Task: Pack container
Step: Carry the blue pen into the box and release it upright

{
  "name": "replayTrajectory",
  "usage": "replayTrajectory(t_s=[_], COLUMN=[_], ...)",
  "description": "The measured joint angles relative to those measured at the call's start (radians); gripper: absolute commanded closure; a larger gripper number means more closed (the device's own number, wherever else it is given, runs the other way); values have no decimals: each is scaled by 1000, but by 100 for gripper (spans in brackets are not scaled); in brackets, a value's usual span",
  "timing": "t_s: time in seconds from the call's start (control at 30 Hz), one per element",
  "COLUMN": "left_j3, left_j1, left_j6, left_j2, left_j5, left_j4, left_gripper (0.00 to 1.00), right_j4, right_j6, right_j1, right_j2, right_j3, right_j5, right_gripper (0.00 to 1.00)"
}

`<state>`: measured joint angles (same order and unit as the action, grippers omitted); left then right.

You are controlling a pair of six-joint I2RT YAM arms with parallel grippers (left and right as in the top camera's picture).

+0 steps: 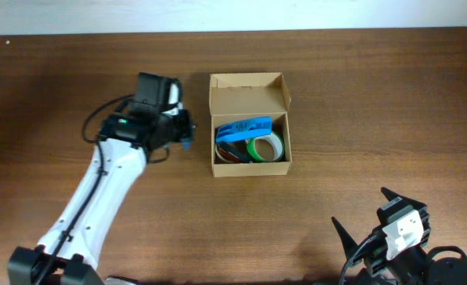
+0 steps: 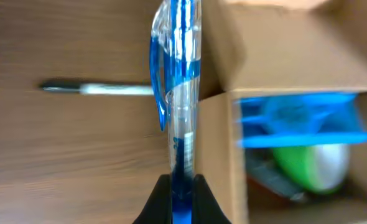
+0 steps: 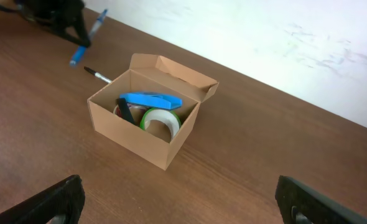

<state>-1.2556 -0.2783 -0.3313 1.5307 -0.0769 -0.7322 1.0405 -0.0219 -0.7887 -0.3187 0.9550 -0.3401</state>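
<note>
Cardboard container (image 1: pixel 251 168) long axis left-right, opening faces up

A dark brown wooden table (image 1: pixel 376 95) with fine grain running left to right fills nearly the whole scene. Along its far edge stands a plain white wall (image 3: pixel 283 37), faintly scuffed with pale grey marks. Soft, even light leaves a mild sheen on the wood and only faint shadows.

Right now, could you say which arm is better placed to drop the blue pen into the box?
Left: the left gripper holds the blue pen beside the cardboard box; the right gripper is open, far off.
</note>
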Motion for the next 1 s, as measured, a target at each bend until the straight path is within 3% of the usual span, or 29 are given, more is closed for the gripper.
replayTrajectory(t_s=[0.23,0.6,0.77,1.0], left_j3=[0,0,0,0], left_j1=[-186,-373,-406,-411], left_j6=[-332,-1052,-1283,-1463], left_j2=[0,77,137,171], left_j5=[10,123,135,145], left_j4=[148,211,224,224], left_gripper=[98,98,98,98], right_j4=[0,0,0,0], right_j6=[0,0,0,0], right_j1=[0,0,0,0], right_j2=[0,0,0,0], right_j3=[0,0,0,0], right_j5=[0,0,0,0], right_gripper=[1,1,1,1])
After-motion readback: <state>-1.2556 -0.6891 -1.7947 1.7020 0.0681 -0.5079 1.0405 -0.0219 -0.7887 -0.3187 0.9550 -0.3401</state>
